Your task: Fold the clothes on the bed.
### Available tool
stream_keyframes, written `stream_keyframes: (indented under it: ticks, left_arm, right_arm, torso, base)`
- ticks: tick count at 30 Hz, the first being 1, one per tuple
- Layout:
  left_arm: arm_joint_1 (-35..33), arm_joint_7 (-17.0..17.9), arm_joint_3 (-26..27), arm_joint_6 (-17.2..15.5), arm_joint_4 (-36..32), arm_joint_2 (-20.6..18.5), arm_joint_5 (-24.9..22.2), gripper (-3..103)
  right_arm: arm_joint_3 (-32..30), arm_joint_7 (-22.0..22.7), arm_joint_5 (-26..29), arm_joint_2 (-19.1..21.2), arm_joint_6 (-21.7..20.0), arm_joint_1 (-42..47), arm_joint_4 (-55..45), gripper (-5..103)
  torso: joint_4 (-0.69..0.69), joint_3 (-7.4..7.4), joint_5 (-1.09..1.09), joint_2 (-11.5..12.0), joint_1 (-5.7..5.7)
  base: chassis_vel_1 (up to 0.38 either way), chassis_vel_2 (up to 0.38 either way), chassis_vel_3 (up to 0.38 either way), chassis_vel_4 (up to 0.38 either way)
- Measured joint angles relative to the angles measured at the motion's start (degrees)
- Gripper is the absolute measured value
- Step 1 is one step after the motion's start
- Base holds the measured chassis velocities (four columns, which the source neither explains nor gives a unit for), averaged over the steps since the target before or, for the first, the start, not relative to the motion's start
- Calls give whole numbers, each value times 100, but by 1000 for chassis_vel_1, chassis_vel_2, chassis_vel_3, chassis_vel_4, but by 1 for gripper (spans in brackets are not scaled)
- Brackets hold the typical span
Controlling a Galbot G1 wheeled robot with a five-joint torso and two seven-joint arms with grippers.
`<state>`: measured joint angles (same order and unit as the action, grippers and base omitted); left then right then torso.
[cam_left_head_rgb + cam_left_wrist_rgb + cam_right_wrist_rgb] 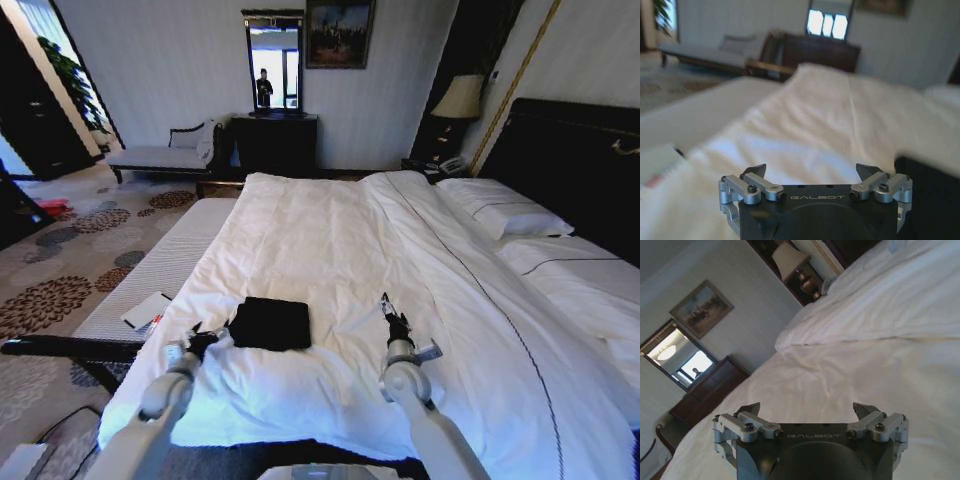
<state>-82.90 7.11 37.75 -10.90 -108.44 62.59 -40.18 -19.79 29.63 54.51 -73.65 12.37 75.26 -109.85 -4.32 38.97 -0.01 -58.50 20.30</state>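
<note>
Black T-shirt [270, 323], already reduced to a compact dark rectangle, lies on the white duvet [330, 250] of the bed [560, 150], in the lower centre of the head view and close to the near edge of the mattress. No lettering shows on its upper face. Its edges look straight and its corners squared, so the folding seems to be at or near its end.

To the left of the shirt in the head view, the left gripper [208, 338] hovers just beside the shirt's near left corner, fingers spread apart and holding nothing; its own wrist view shows both fingertips wide over bare duvet, with the dark cloth at the lower right edge of that frame. Right of the shirt, and well apart from it, the right gripper [388, 312] is lifted above the bedding with its jaws likewise parted and empty.

If another fold or a tidy-up is intended, the left fingers should probably pinch only the shirt's corner layers, not the soft duvet beneath, which would bunch easily. A low, slow approach would keep the stacked layers from sliding apart. The right arm would have to travel across before it could steady the opposite edge.
</note>
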Motion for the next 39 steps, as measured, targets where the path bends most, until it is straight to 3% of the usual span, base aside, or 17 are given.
stream_keyframes:
  ticks: [4,7,10,11,13,15,17,18,20,21,24,26,32,39]
  left_arm:
    - [-628,17,884,205,-869,167,-542,100]
    - [-935,4,1194,398,-1211,274,-568,100]
    - [-1243,-75,1384,782,-1558,342,-277,100]
    - [-1243,-75,1384,782,-1558,342,-277,100]
    - [-1462,-87,1346,1393,-1704,403,234,100]
    - [-1501,-91,1336,1481,-1720,420,309,100]
    - [-1871,-176,1163,1879,-1924,618,870,100]
    - [-1944,-185,1094,1921,-1997,672,961,100]
    - [-2083,-193,857,1950,-2190,823,1217,100]
    - [-2083,-193,857,1950,-2190,823,1217,100]
    - [-2187,-208,438,1924,-2380,978,1642,100]
    - [-2215,-247,183,1859,-2481,995,1683,100]
    - [-2237,-305,-116,1723,-2633,963,1604,100]
    - [-2545,-475,-473,1554,-3010,801,1676,100]
  right_arm:
    - [-4,-208,-457,218,127,240,-214,100]
    - [-37,-437,-721,358,226,434,-428,100]
    - [-327,-700,-1465,460,336,989,-941,100]
    - [-327,-700,-1465,460,336,989,-941,100]
    - [-590,-795,-2211,475,673,1579,-1246,100]
    - [-615,-813,-2316,487,722,1662,-1283,100]
    - [-742,-924,-2937,550,934,2166,-1486,100]
    - [-775,-949,-3118,555,963,2281,-1539,100]
    - [-874,-1037,-3689,538,1002,2550,-1612,100]
    - [-874,-1037,-3689,538,1002,2550,-1612,100]
    - [-1090,-1177,-4645,419,1058,2767,-1578,100]
    - [-1212,-1235,-5091,368,1087,2887,-1538,100]
    - [-1258,-1177,-5241,379,971,2958,-1506,100]
    - [-1263,-865,-4767,678,291,3113,-1938,100]
  torso:
    - [1,0,2,0,-1]
    - [1,0,2,0,-1]
    - [3,0,2,0,-1]
    - [3,0,2,0,-1]
    - [-10,-1,1,0,-1]
    - [-7,0,1,0,-1]
    - [3,0,1,-1,-1]
    - [3,0,1,-1,-2]
    - [1,0,2,-1,-2]
    - [1,0,2,-1,-2]
    - [1,0,2,-1,-1]
    - [0,1,2,-1,0]
    - [0,0,2,-1,-1]
    - [0,1,2,0,0]
  base:
    - [0,0,0,0]
    - [0,0,0,0]
    - [0,0,0,0]
    - [0,0,0,0]
    - [0,0,0,0]
    - [0,0,0,0]
    - [0,0,0,0]
    - [0,0,0,0]
    - [0,0,0,0]
    - [0,0,0,0]
    - [0,0,0,0]
    - [0,0,0,0]
    - [0,0,0,0]
    - [0,0,0,0]
